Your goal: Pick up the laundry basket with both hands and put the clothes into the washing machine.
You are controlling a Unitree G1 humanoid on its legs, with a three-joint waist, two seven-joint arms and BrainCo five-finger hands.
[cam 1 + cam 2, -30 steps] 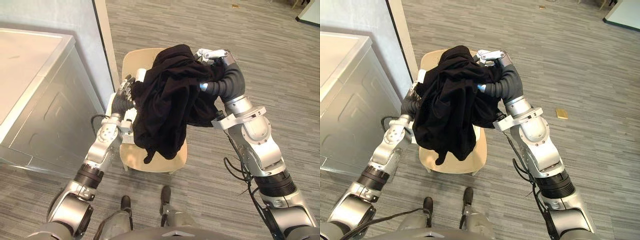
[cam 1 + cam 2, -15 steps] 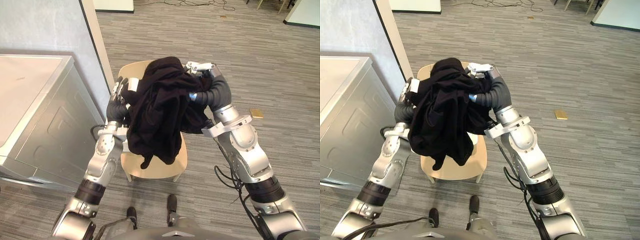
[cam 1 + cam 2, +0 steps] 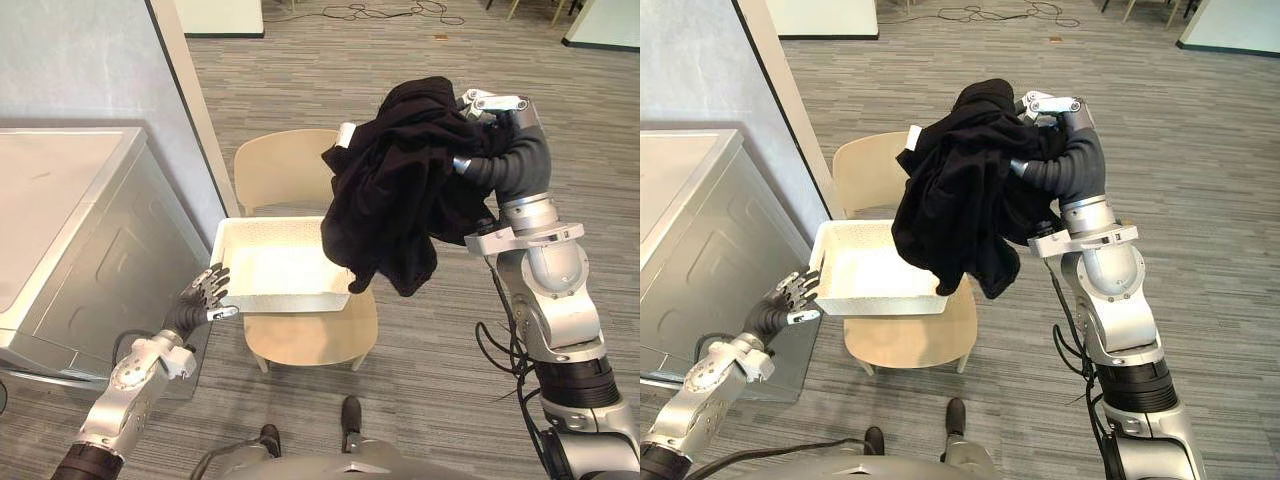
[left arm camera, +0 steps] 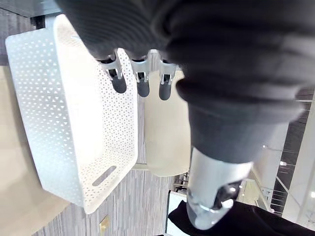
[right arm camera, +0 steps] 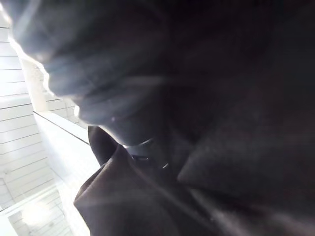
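Observation:
A white perforated laundry basket rests on a tan chair, and I see nothing inside it. A bundle of black clothes hangs in the air above the basket's right end, draped over my raised right hand, whose fingers curl over the top of the cloth. Dark cloth covers the right wrist view. My left hand sits low beside the basket's front left corner, fingers spread and holding nothing. In the left wrist view the basket lies just past the straight fingers.
A grey washing machine stands at the left, close to the chair, with a pale wall post behind it. Grey plank flooring stretches to the right and beyond the chair.
My right arm has lifted the black clothes up and to the right, uncovering the basket on the chair. My left hand has come away from the clothes and dropped down to the left.

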